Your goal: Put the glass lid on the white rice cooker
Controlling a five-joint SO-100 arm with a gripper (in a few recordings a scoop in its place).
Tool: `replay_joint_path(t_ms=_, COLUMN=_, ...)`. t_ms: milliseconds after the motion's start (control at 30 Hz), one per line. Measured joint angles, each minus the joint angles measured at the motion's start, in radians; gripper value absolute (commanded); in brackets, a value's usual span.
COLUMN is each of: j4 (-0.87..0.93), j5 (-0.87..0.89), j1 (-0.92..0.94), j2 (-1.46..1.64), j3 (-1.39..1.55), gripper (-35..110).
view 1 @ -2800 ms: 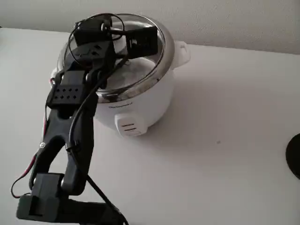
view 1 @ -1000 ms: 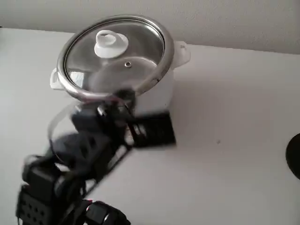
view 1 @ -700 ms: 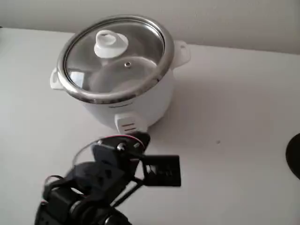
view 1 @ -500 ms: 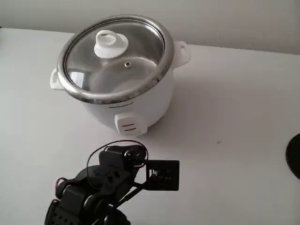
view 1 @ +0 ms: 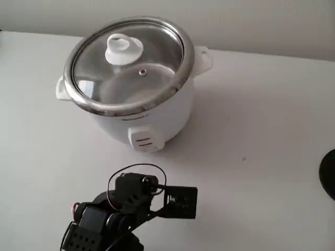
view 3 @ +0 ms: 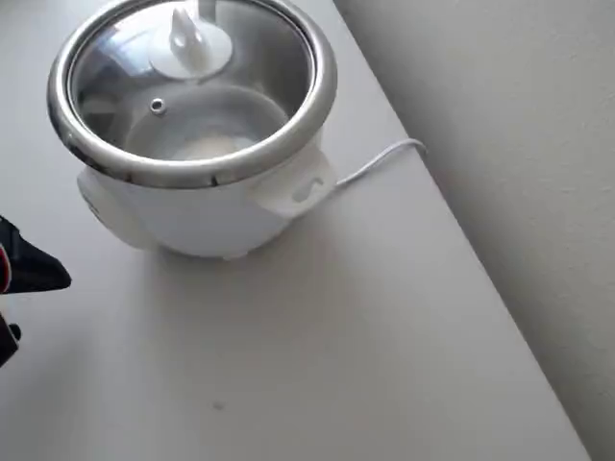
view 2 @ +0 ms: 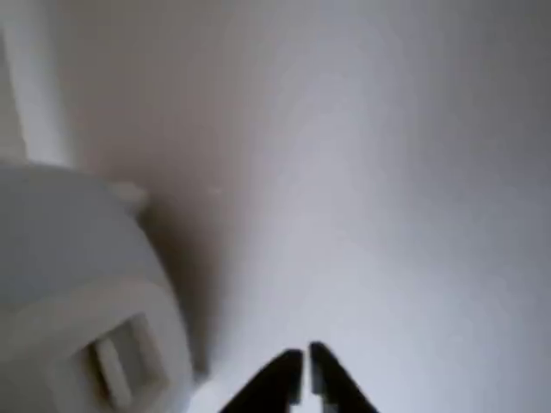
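Glass lid [view 1: 128, 63] sits flat on the white rice cooker [view 1: 152, 117], metal rim seated all round, white knob [view 1: 123, 48] up. Cooker stands on the white table [view 1: 261, 146]. Gripper [view 2: 305, 366] hangs low in front of the switch panel [view 1: 143, 141], apart from it, fingers pressed together, holding nothing.

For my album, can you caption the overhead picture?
Round clear glass lid with white knob sits on the squat white rice cooker on a white table.

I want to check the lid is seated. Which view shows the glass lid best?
The fixed view: the whole glass lid sits on the white rice cooker. The overhead view crops its top edge; the wrist view gives just the cooker's front.
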Motion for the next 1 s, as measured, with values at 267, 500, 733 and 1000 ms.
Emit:
replay_joint_path(t_ms=267, j4=0.0, j5=0.115, j1=0.103, j2=0.0, j3=0.0, gripper=0)
replay_joint_path(t_ms=500, j4=0.0, j5=0.229, j1=0.184, j2=0.0, j3=0.008, gripper=0)
replay_joint_path(t_ms=733, j4=0.0, j5=0.238, j1=0.183, j2=0.0, j3=0.008, gripper=0)
replay_joint_path(t_ms=1000, j4=-0.025, j5=0.152, j1=0.08, j2=0.0, j3=0.011, gripper=0)
